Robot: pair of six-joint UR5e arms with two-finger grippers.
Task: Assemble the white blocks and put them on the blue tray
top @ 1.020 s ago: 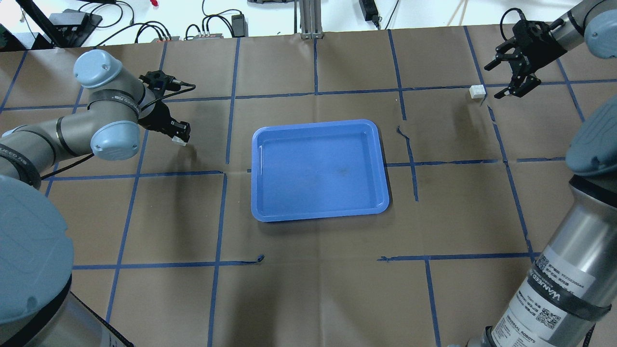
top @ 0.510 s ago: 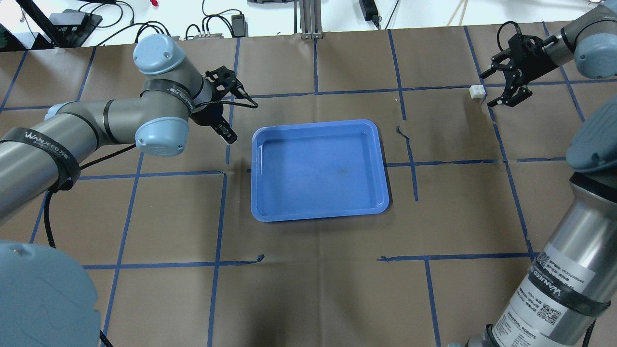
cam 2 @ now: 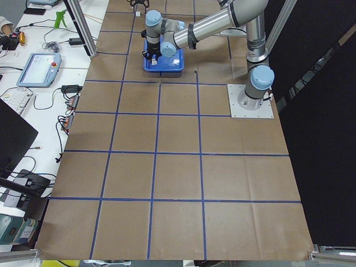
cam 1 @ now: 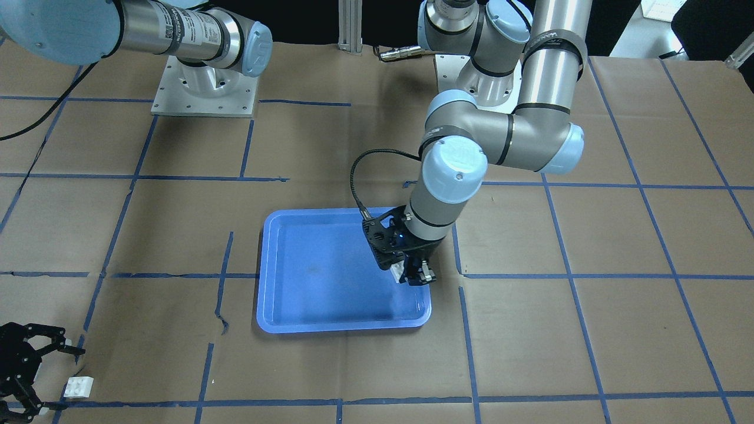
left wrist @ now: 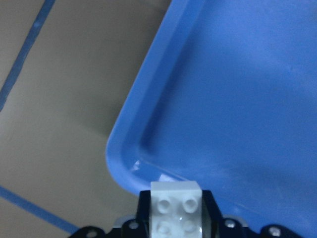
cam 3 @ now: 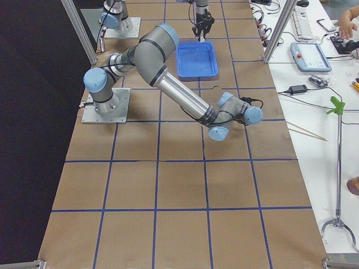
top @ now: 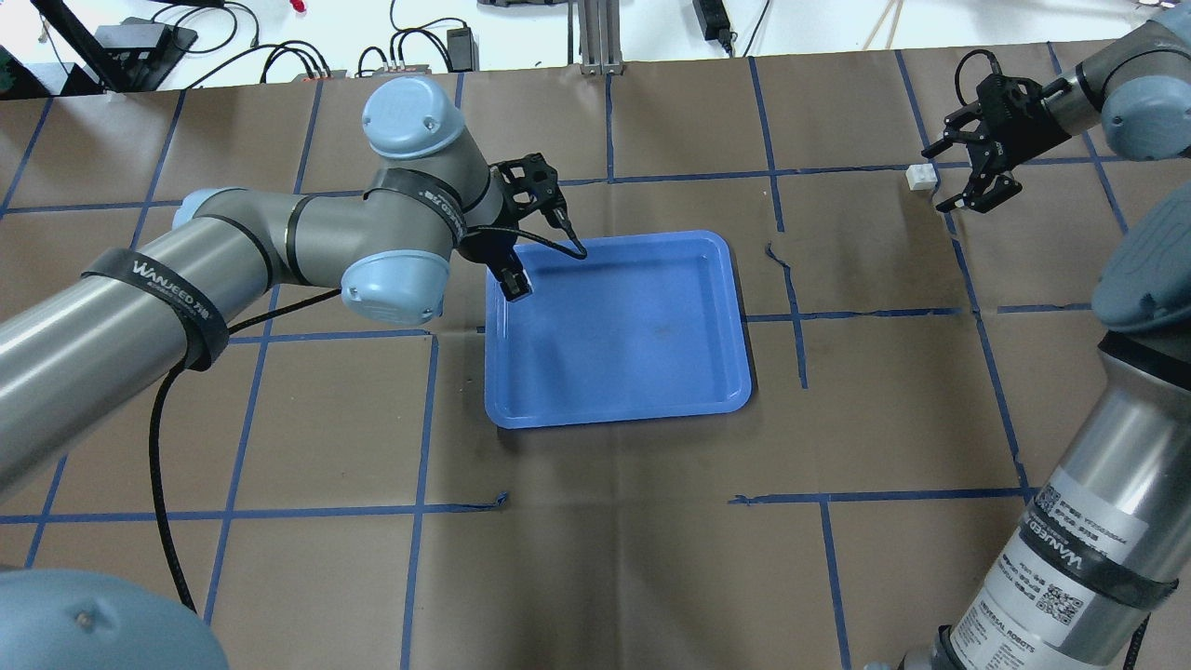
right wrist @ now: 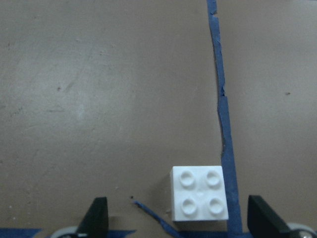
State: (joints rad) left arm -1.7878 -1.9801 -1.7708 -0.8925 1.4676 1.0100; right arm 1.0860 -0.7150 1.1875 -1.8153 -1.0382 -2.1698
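The blue tray [top: 651, 372] lies mid-table and also shows in the front view [cam 1: 318, 294]. My left gripper [top: 515, 284] is shut on one white block [left wrist: 176, 208], studs toward the camera. It holds the block just above the tray's far-left corner [left wrist: 143, 144]. The second white block [top: 921, 177] sits on the brown paper at the far right, beside a blue tape line. My right gripper [top: 938, 179] hangs open low beside it. In the right wrist view the block [right wrist: 199, 193] lies between the two fingers [right wrist: 96, 218], nearer the right one.
Brown paper with a blue tape grid covers the table. A torn tape strip [top: 791, 279] lies right of the tray. Cables and power boxes [top: 409, 51] and an aluminium post [top: 595, 37] line the far edge.
My left arm has swung right, carrying the white block from the table's left to over the tray's far-left corner. My right gripper has lowered toward the other block, still open.
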